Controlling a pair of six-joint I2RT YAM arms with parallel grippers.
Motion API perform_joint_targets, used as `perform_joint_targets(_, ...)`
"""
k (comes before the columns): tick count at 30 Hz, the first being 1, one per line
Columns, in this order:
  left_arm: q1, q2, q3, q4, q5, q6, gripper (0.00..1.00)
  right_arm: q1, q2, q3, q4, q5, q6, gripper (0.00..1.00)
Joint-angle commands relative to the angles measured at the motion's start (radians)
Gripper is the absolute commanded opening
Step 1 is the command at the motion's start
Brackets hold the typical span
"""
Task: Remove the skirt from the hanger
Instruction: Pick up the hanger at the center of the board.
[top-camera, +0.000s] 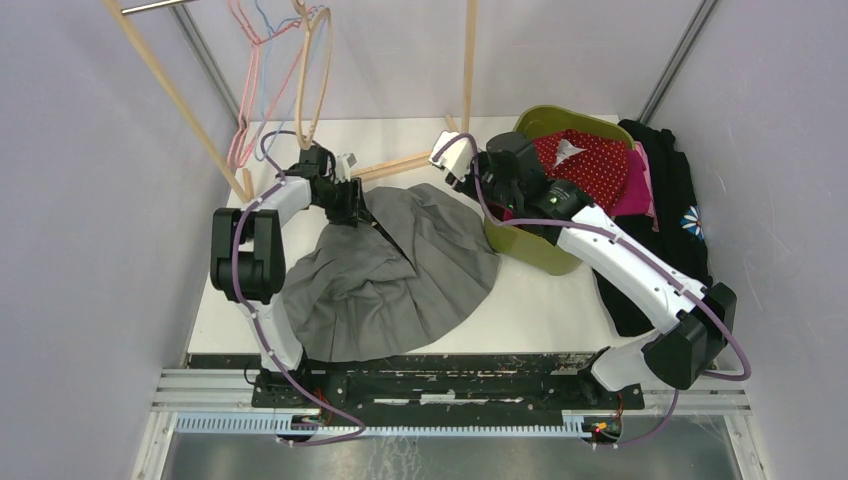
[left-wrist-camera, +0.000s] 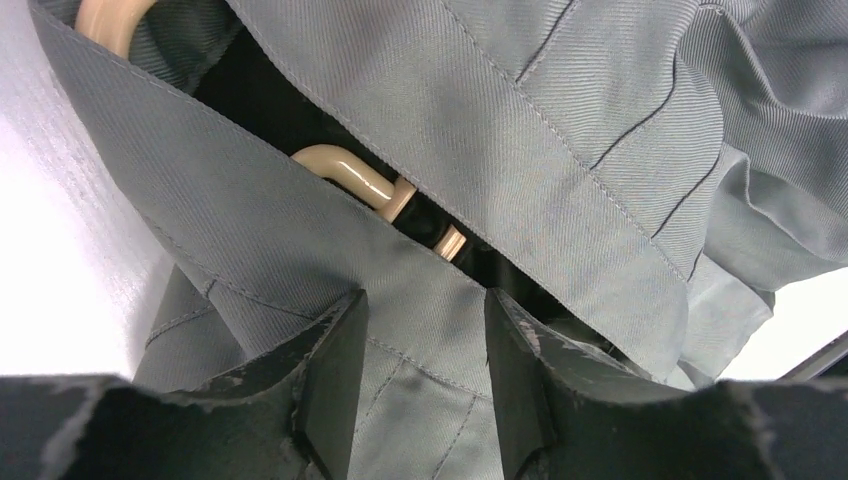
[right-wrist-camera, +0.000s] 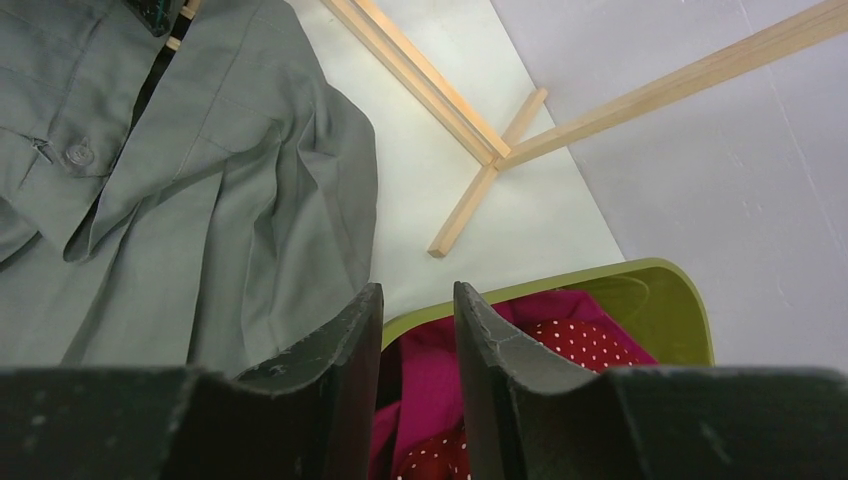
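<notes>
The grey skirt (top-camera: 390, 275) lies flat on the white table (top-camera: 560, 300), left of centre in the overhead view. Its long axis runs from the waistband at the upper middle of the frame down to the hem at the lower middle. The waistband is the far end, and the pleats fan out from it toward the near edge of the table and to the right. The beige hanger (left-wrist-camera: 350, 175) is inside the waistband; in the left wrist view a curved part of it shows in the dark gap between two layers of cloth. The left claw (left-wrist-camera: 425, 297) is at the waistband with its fingers about halfway apart. Grey cloth shows in the gap between them, but they are not pinched on it. The right claw (right-wrist-camera: 417, 290) hangs over the left rim of the green bin (top-camera: 530, 250), right of the skirt. Its fingers stand a narrow way apart and have hold of nothing. A red dotted cloth (top-camera: 590, 155) and a magenta cloth (right-wrist-camera: 430, 370) sit in the bin, and a black garment (top-camera: 680, 190) lies at the right edge of the table. The wooden rack (right-wrist-camera: 470, 150) stands behind the skirt, with spare hangers (top-camera: 270, 60) hung at the upper left.
</notes>
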Motion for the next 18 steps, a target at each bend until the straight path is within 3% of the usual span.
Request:
perform_joint_targets(1, 0.002, 0.006, 0.042, 0.040, -0.010, 0.031, 0.55, -0.008, -0.030, 0.017, 0.020, -0.018, 0.011, 0.37)
perform_joint_targets(12, 0.001, -0.089, 0.096, -0.026, -0.066, 0.075, 0.62, -0.016, -0.012, 0.028, 0.010, -0.038, 0.004, 0.36)
perform_joint_targets(18, 0.004, -0.036, 0.100, -0.076, -0.146, 0.146, 0.68, -0.017, -0.012, 0.025, 0.011, -0.050, 0.009, 0.36)
